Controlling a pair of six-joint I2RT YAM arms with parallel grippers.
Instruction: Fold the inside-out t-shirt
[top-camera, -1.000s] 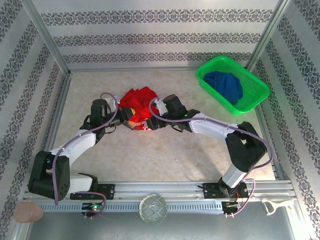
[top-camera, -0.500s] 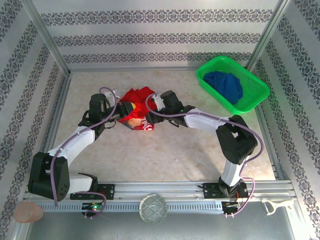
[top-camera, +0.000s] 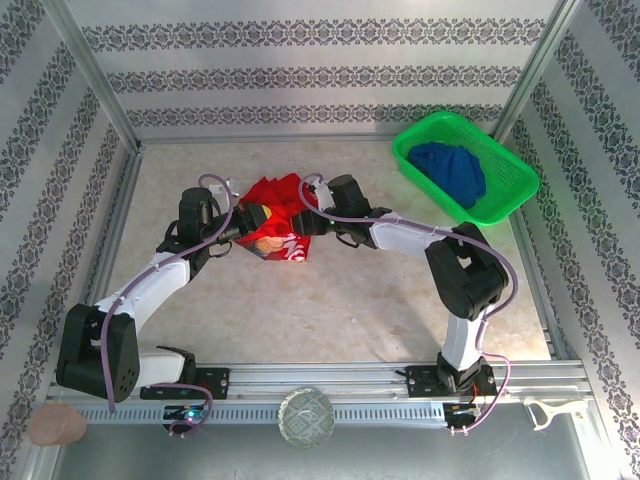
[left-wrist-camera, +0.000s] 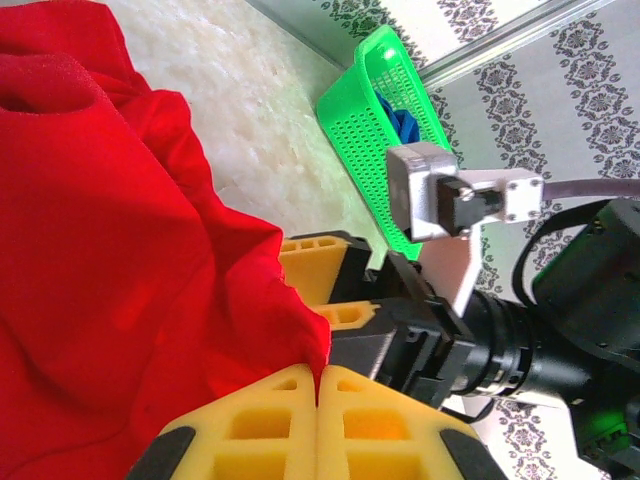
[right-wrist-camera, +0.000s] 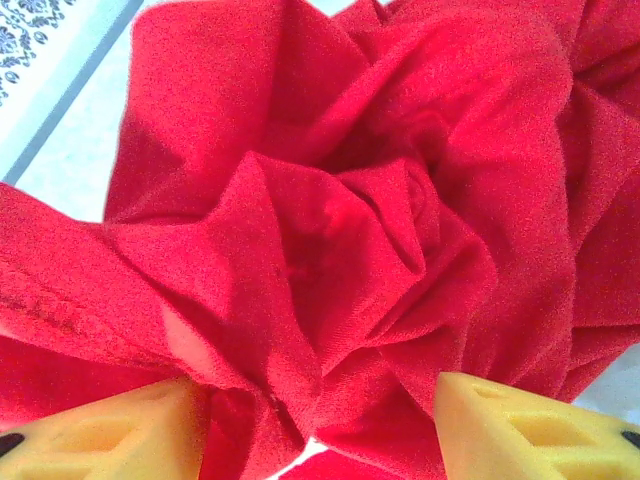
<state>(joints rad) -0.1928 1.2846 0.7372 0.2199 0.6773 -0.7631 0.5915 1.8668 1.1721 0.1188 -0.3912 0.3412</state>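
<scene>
Right tool (right-wrist-camera: 320, 405) nearer, agape around bunched red t-shirt (right-wrist-camera: 330, 200); left tool (left-wrist-camera: 318, 380) clenched on its edge.

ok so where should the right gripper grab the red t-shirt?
Take the raised fold in the middle of the crumpled t-shirt, coming in from the green basket side with the right gripper. Its open fingers straddle that ridge, and the left gripper pinches the cloth on the other side, so pulling apart should probably spread it.
</scene>
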